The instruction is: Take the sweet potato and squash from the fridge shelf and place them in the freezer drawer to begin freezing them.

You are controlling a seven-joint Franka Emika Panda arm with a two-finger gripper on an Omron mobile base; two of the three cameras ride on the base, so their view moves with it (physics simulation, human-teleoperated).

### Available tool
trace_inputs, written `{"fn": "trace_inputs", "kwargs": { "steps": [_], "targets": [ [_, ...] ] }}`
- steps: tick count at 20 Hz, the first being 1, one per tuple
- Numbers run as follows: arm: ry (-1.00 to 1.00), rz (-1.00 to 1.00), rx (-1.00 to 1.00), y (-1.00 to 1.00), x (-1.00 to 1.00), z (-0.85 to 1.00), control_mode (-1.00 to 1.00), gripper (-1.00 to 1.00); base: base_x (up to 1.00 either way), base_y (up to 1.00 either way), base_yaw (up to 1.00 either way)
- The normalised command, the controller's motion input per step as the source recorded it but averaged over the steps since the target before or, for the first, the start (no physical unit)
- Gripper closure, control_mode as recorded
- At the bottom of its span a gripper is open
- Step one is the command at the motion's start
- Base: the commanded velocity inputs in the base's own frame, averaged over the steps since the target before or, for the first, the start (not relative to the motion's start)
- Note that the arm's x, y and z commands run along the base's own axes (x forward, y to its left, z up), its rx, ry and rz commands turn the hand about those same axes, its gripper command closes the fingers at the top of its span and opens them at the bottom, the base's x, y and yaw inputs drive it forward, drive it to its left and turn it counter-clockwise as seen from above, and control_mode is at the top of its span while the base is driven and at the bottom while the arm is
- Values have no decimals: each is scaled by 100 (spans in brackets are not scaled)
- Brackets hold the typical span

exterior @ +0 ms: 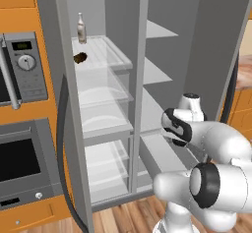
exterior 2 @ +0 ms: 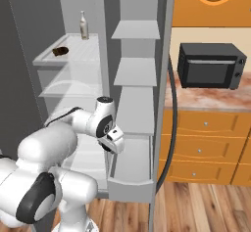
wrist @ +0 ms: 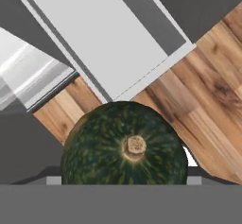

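The dark green squash (wrist: 125,145) sits close up in the hand view, stem toward the camera, with my gripper (exterior 2: 111,144) shut on it and its fingertips showing at either side of it. The hand hangs just left of and above the pulled-out light grey freezer drawer (exterior 2: 131,167), also seen as the drawer (wrist: 101,34) beyond the squash. The reddish-brown sweet potato (exterior: 80,57) lies on the upper glass fridge shelf (exterior: 108,55), far above the gripper (exterior: 176,129). From the right side the sweet potato (exterior 2: 61,51) rests at the left of the shelf (exterior 2: 83,55).
A pale bottle (exterior: 81,29) stands at the back of the same shelf. Clear bins (exterior: 103,97) sit below it. The open fridge door (exterior: 216,45) stands on the right. A black microwave (exterior 2: 211,65) rests on the counter. Wood floor (wrist: 203,81) lies under the drawer.
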Motion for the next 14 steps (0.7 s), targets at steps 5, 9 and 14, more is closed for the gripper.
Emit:
{"fn": "trace_inputs", "kwargs": {
  "steps": [5,9,14],
  "targets": [
    [6,-7,1,-26,20,-73,-100,100,0,0,0],
    [7,-3,5,-29,22,-60,-100,100,0,0,0],
    [2,0,4,-18,49,-56,-100,100,0,0,0]
  ]
}}
